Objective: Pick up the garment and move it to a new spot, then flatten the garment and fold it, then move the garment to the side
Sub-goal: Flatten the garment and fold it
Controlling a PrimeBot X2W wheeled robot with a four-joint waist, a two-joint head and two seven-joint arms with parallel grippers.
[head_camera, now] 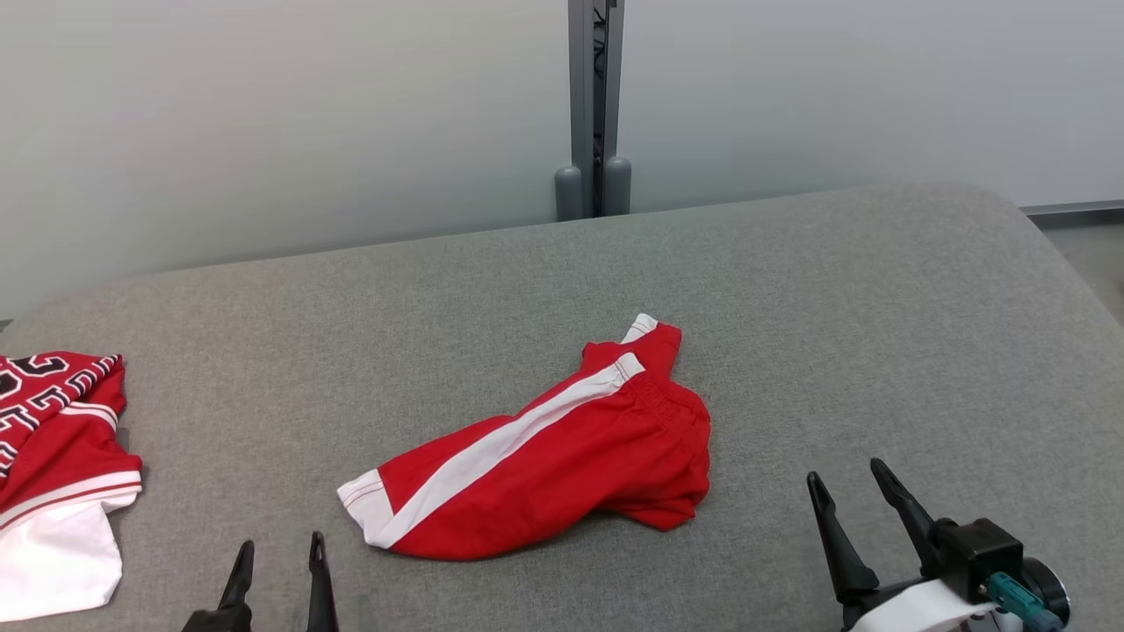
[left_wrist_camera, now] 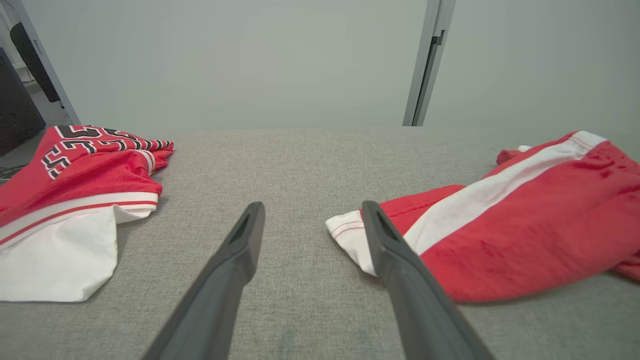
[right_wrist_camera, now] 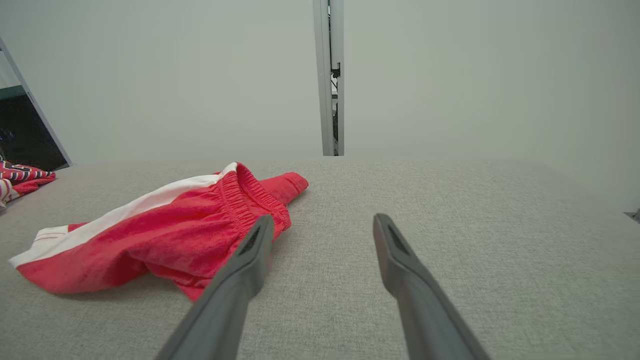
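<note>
Standing apart and empty, the jaws of the left gripper (head_camera: 281,542) and right gripper (head_camera: 846,471) sit near the red shorts (head_camera: 562,474), which lie crumpled midway across the grey padded surface (head_camera: 878,307); 1 red jersey (head_camera: 61,439) lies at far left.

On your table (head_camera: 790,290): shorts (head_camera: 562,465) at centre, jersey (head_camera: 61,456) at the left edge; post (head_camera: 594,105) behind; left gripper (head_camera: 282,540) and right gripper (head_camera: 845,470) in front, flanking the shorts

Head above; wrists low, sharing shorts (head_camera: 562,465)
</note>
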